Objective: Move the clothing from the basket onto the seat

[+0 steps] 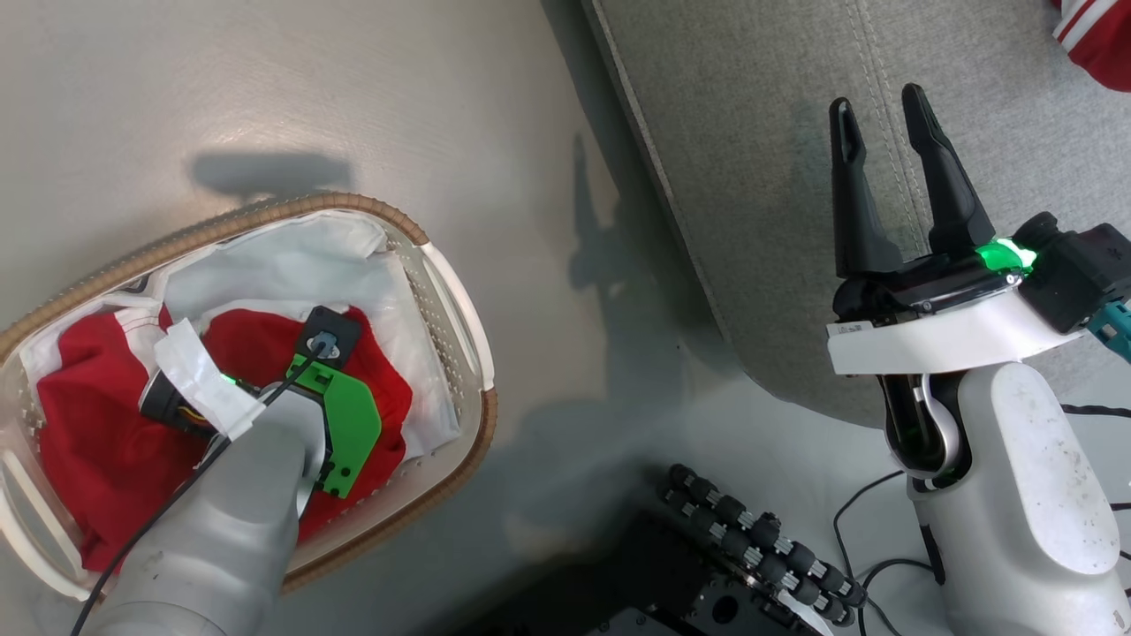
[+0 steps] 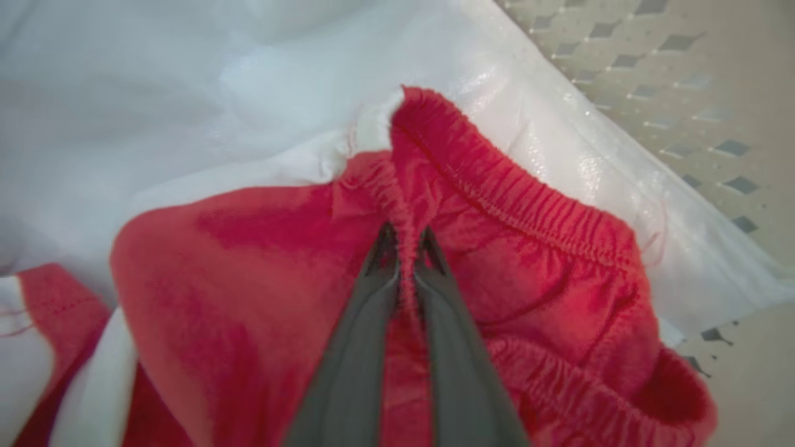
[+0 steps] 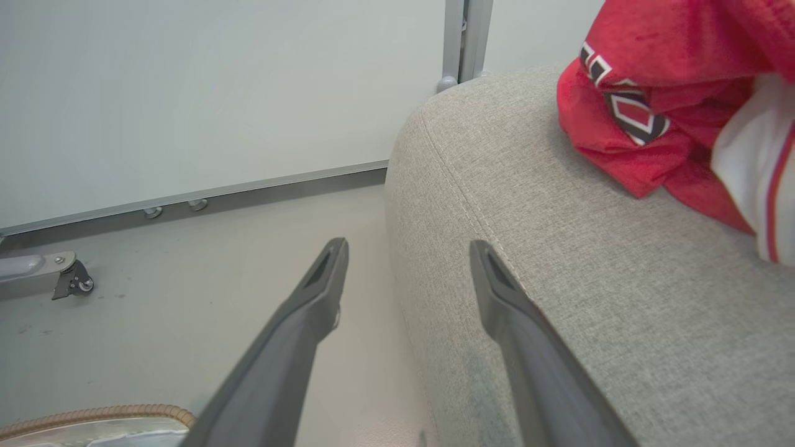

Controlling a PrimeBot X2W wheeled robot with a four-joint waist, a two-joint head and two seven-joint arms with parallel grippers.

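Down in the basket (image 1: 433, 327) on the pale floor (image 1: 265, 88), the left gripper (image 2: 404, 241) has its two dark fingers (image 2: 366, 310) drawn almost together. They pinch a gathered fold of the red clothing (image 2: 248, 267) close to its elastic hem. The fold stands up between the fingertips, with the white liner (image 2: 186, 93) behind it and the basket's perforated wall off to one side. From the head view the left wrist reaches down into the basket over the heap of red cloth, which lies bunched on the liner and covers most of the basket's bottom. The right gripper (image 1: 876, 99) hangs over the near edge of the grey seat (image 1: 751, 177), well apart from the basket. Its fingers are spread wide with nothing between them and touch nothing. One fingertip shows against the seat's rounded corner and the other against the floor beside it. Farther along the seat lies another red garment (image 3: 646, 93) with a white panel and thin red stripes, crumpled on the cushion and clear of the right gripper.
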